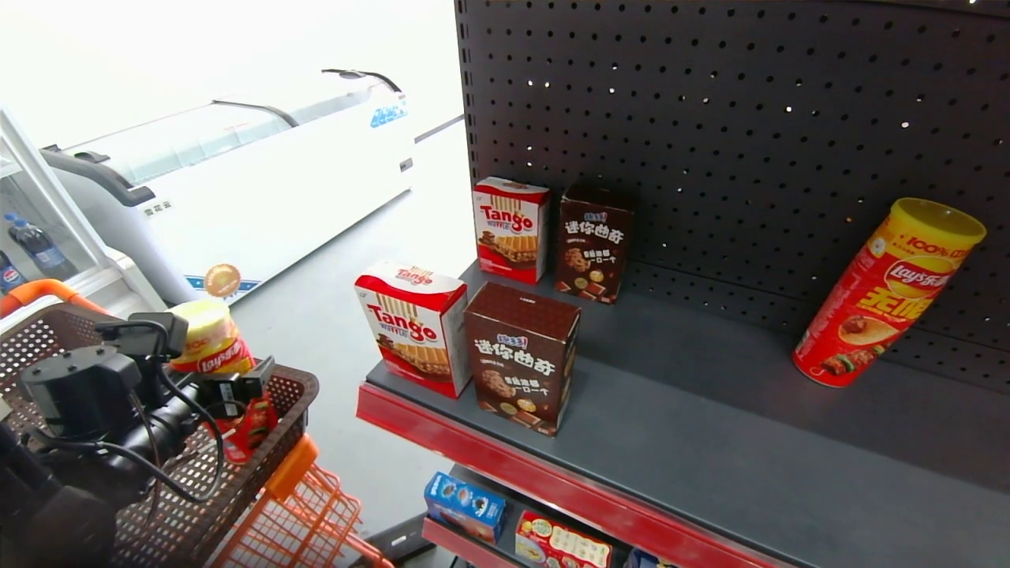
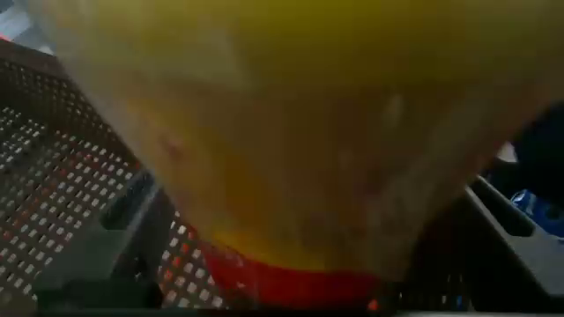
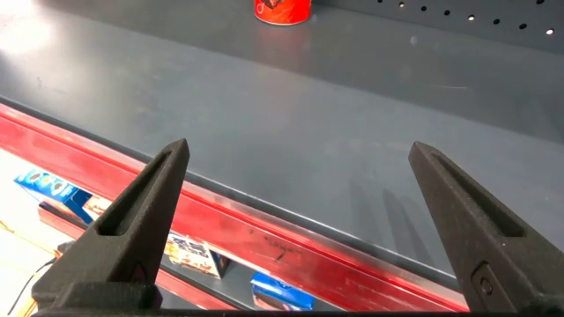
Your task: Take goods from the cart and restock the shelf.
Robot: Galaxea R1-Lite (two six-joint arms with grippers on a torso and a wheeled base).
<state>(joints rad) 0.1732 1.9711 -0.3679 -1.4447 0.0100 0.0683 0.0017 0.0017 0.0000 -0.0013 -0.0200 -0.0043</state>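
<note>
Chips can [image 2: 291,132] between my left gripper's open fingers, lower left; it may catch the cart [image 1: 306,385] rim when lifted. Right gripper [image 3: 300,150] wide.

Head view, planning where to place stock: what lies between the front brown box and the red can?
Only bare shelf between brown box and red can, head view.

Shelved chip can [image 1: 888,296] red-yellow; shelf [image 1: 710,442] grey, red edge; cart basket [image 1: 181,521] brown, perforated.
</note>
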